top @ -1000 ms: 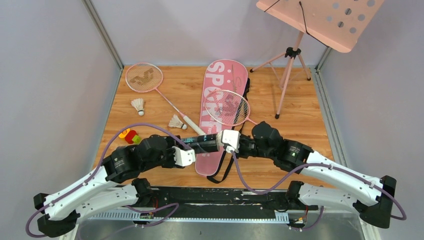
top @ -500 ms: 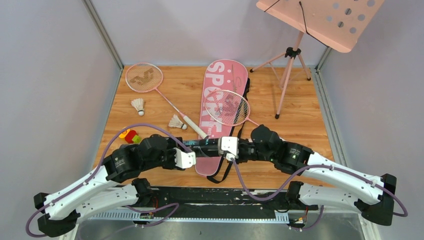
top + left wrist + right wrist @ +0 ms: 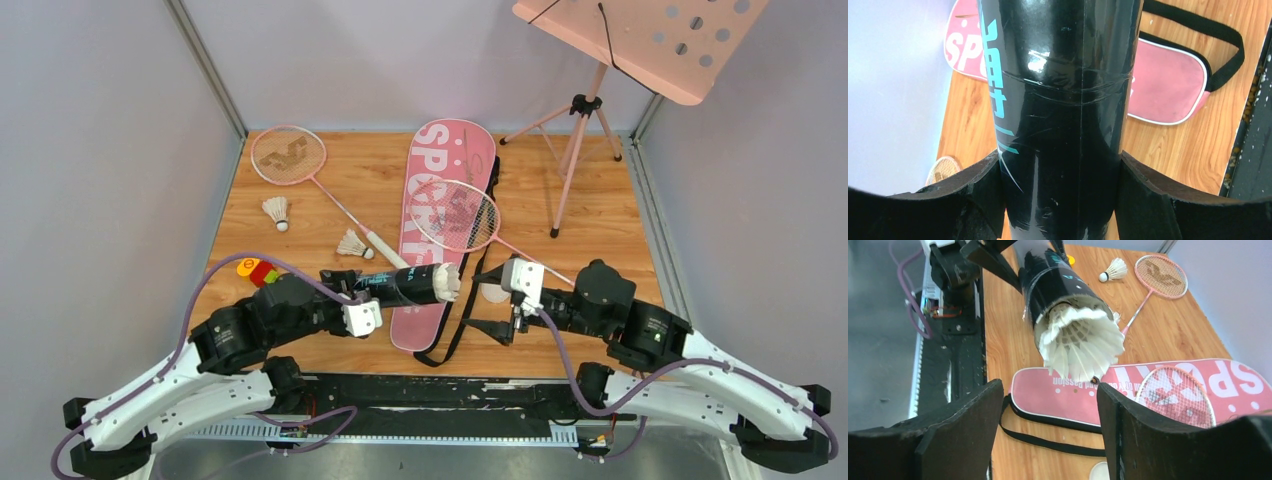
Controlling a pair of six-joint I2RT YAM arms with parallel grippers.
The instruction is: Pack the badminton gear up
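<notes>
Left hand (image 3: 1060, 200) clamps black tube (image 3: 408, 285) above worktop (image 3: 600, 250) near edge; shuttlecock (image 3: 1080, 342) protrudes from tube mouth. Right hand (image 3: 487, 300) spread, empty. Remaining: two loose shuttlecocks (image 3: 276, 211) toward left edge, both rackets (image 3: 290, 155), bag (image 3: 440, 170). Judged early stage.

Racket bag (image 3: 445, 165) in middle of table (image 3: 600, 250), lying front to back. One racket (image 3: 455, 215) on bag, handle running to right-front. Other racket (image 3: 288, 155) at far left, handle toward centre. First shuttlecock (image 3: 276, 211) left of this handle, second shuttlecock (image 3: 351, 244) just beside handle end. Toy (image 3: 258, 271) nearer front, at left. Tube (image 3: 405, 286) crosswise between fingers of left gripper (image 3: 1060, 195), right end over bag; packed shuttlecock (image 3: 1080, 342) in tube mouth. Right gripper (image 3: 500, 305) right of mouth, apart. Music stand (image 3: 575, 130) in far right corner
</notes>
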